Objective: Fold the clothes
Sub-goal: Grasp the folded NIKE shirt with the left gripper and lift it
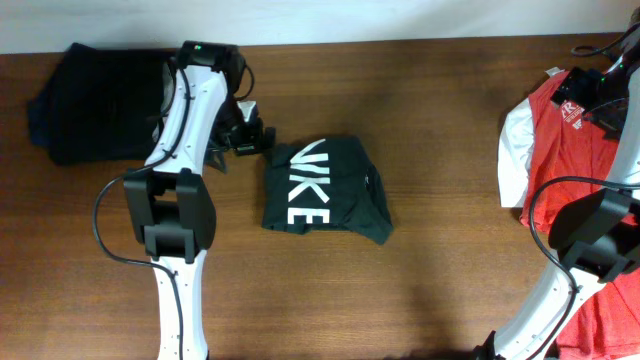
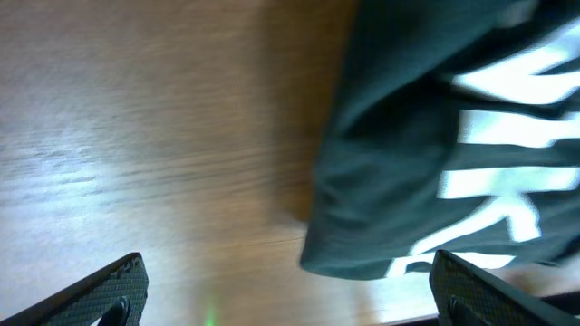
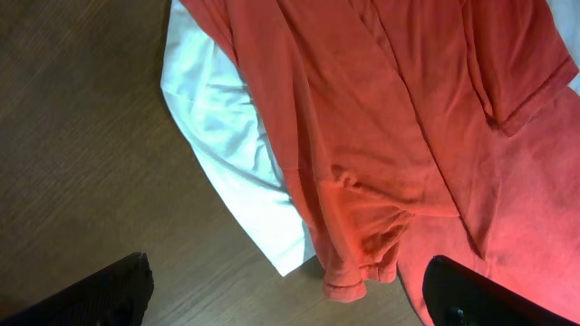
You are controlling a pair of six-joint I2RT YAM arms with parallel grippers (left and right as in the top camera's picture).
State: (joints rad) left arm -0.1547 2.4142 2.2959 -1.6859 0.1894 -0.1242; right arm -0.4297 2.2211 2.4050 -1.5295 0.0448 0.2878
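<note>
The black trousers (image 1: 325, 190) are seen folded into a compact packet near the middle of the wooden table (image 1: 430, 90), with the white block lettering (image 1: 305, 185) turned upward. The left gripper (image 1: 248, 135) is held just beside the packet's upper left corner. In the left wrist view its fingers (image 2: 109, 294) are spread wide and nothing is clasped between them; the edge of the trousers is seen beyond them, over bare wood. Whether the gripper touches the cloth cannot be told from overhead.

A second black garment (image 1: 95, 105) is laid on the far left part of the table, beside the left arm (image 1: 180, 140). It seems to be folded flat, though little detail is given by its dark surface.

The red T-shirt (image 1: 570, 140) is spread at the right edge of the table, with its white sleeve (image 1: 513, 150) turned toward the trousers and well apart from them. The right gripper (image 3: 292, 301) is held over the T-shirt with its fingers parted, and nothing is gripped. The shirt's cloth is rumpled, and a red hem is seen lying across the white sleeve.
</note>
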